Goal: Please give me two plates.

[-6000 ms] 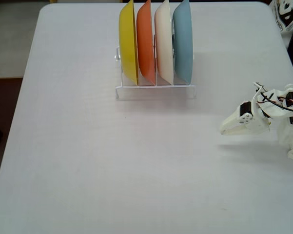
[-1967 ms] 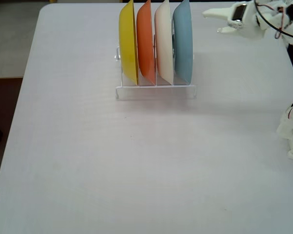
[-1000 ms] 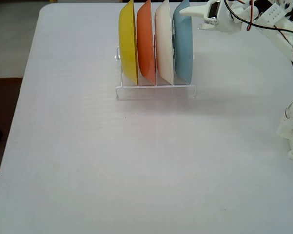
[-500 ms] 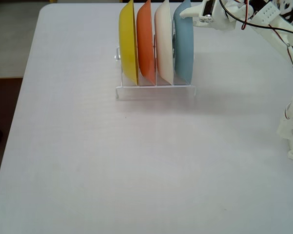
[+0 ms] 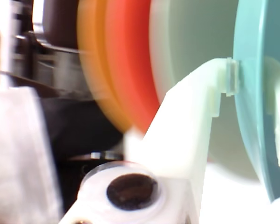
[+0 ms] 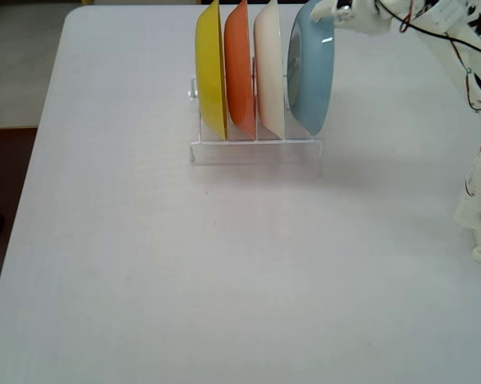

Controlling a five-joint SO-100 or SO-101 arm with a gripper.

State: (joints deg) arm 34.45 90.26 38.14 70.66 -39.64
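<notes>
A light blue plate (image 6: 310, 72) stands at the right end of a white wire rack (image 6: 256, 149) and leans over to the right. Beside it on the left, a cream-white plate (image 6: 270, 72) stands upright. My gripper (image 6: 320, 12) is at the blue plate's top rim. In the wrist view the gripper (image 5: 254, 77) has one white finger (image 5: 191, 135) on the inner side of the blue plate (image 5: 251, 28) and the other at the right edge, so it is shut on the rim. The cream plate (image 5: 195, 37) shows just behind.
An orange plate (image 6: 239, 72) and a yellow plate (image 6: 210, 72) fill the rack's left slots. The arm's base (image 6: 480, 224) stands at the table's right edge. The white table (image 6: 224, 280) stretches out in front of the rack.
The gripper has come from the right onto the blue plate's top rim. That plate, upright half a second ago, now leans to the right away from the cream one.
</notes>
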